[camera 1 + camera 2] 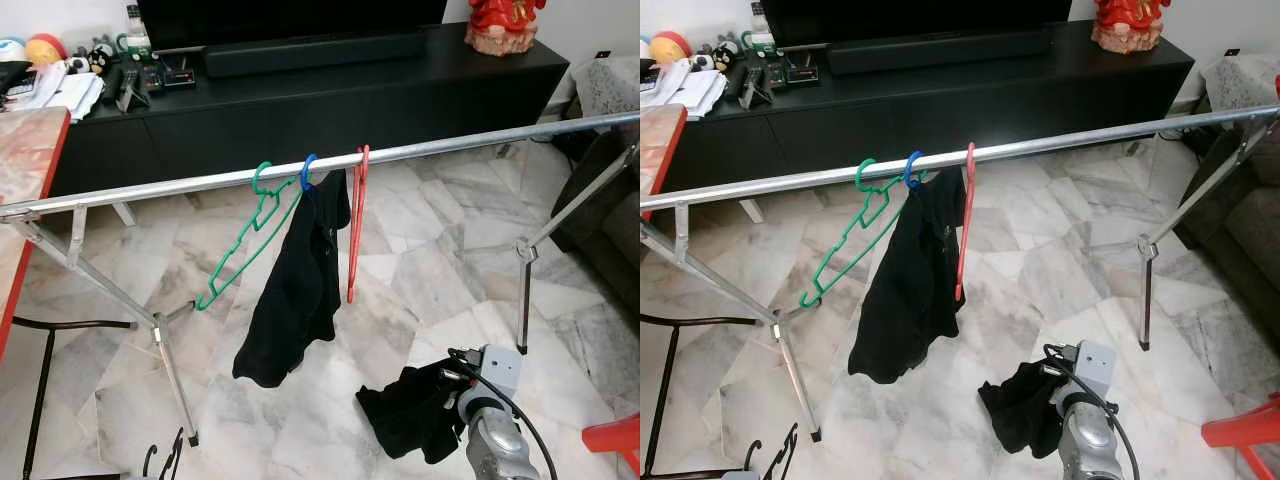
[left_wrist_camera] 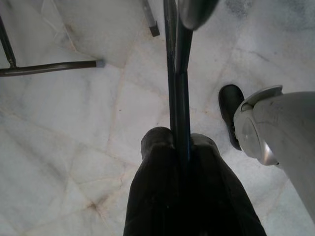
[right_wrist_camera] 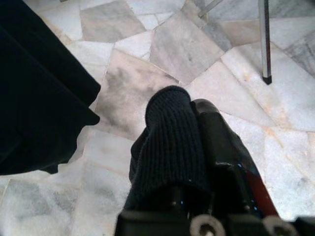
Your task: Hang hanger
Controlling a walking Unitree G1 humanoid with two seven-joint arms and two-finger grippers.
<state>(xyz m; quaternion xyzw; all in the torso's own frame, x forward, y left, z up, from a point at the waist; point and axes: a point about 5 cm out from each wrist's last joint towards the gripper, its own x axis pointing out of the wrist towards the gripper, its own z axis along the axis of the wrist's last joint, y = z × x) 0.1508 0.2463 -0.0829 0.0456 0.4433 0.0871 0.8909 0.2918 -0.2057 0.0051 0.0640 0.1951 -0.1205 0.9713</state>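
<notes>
We see three hangers hooked close together on the slanting metal rail (image 1: 420, 152), well above and ahead of our right gripper (image 3: 197, 123): a green hanger (image 1: 245, 238) tilted with its far end low, a blue hanger (image 1: 308, 170) carrying a black garment (image 1: 300, 290) that droops toward the floor, and a red hanger (image 1: 356, 222) hanging edge-on. Our right gripper holds a dark knitted cloth (image 3: 170, 142), bunched low over the marble floor, below the hung garment.
</notes>
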